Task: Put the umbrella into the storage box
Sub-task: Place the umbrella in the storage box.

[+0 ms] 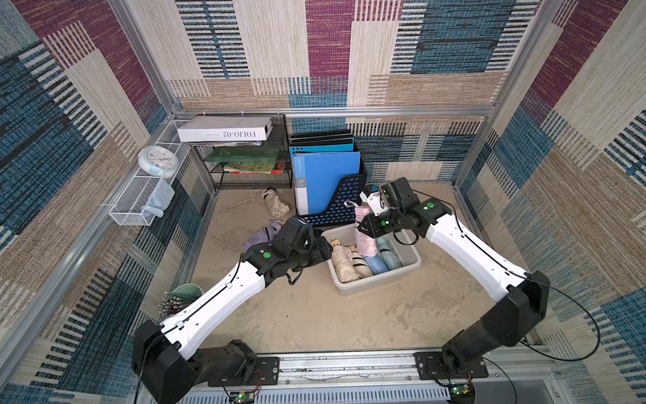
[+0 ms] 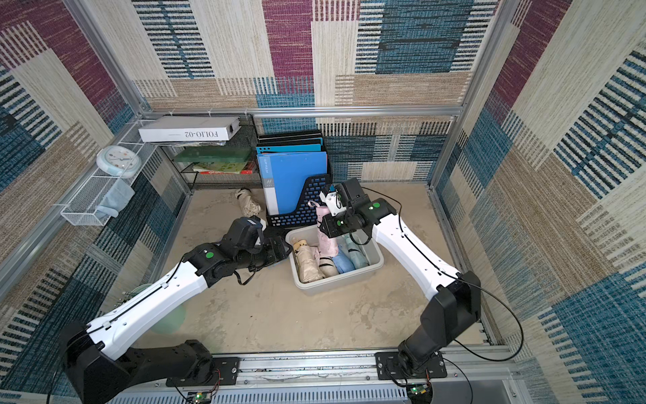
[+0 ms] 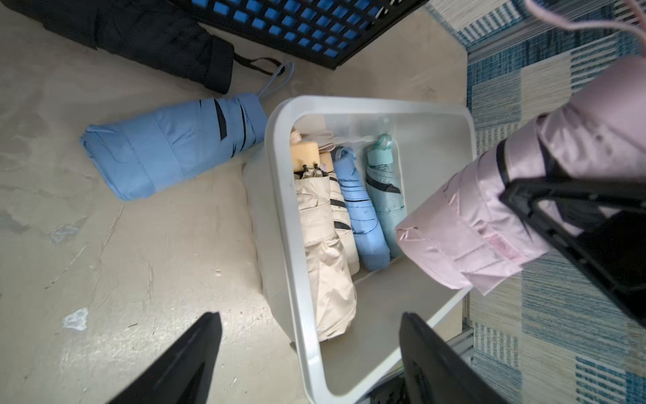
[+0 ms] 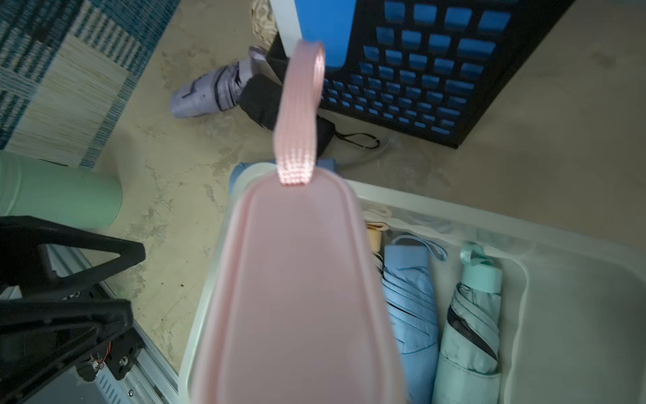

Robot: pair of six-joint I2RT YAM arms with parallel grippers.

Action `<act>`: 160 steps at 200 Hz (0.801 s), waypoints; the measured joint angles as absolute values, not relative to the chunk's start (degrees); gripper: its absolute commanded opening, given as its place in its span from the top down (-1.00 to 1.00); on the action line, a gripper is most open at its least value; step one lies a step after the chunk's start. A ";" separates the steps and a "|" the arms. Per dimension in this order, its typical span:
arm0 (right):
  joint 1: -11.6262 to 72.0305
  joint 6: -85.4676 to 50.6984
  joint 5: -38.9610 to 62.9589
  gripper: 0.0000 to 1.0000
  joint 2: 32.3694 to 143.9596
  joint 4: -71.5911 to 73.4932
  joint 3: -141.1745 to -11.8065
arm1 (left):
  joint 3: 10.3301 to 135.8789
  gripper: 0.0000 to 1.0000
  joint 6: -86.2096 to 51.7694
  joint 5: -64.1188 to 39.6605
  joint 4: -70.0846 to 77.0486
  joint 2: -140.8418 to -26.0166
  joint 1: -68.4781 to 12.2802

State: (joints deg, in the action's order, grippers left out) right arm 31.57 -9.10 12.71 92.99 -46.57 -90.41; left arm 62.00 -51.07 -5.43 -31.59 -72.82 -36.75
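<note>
Mottled beige floor, scuffed and stained, inside an aluminium frame; walls clad in patchwork weave of blue, maroon and cream. On the floor, grey-white box, folded umbrellas lying side by side in it. Over the box, nearly upright, pink umbrella clamped in the right gripper. By the box's rim, left gripper spread wide, empty. Beside the box, blue umbrella loose.

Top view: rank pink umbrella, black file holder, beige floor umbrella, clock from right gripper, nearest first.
1. pink umbrella: held by the right gripper.
2. black file holder: just beyond it, toward the back.
3. beige umbrella: floor, left of the holder.
4. clock: far left, by the side wall.
</note>
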 measured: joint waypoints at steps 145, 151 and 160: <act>31.07 -4.80 23.07 0.79 105.95 -53.60 -87.15 | 62.78 0.11 -52.47 -13.23 -28.36 -83.35 -35.99; 31.09 -4.86 23.40 0.71 106.34 -53.21 -87.07 | 62.85 0.12 -52.34 -13.26 -28.36 -83.53 -35.99; 31.09 -4.91 23.90 0.51 106.85 -52.77 -86.94 | 62.98 0.13 -52.29 -13.32 -28.36 -83.74 -36.01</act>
State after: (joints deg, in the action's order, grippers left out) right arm 31.09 -4.91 23.90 106.85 -52.77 -86.94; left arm 62.98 -52.29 -13.32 -28.36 -83.74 -36.01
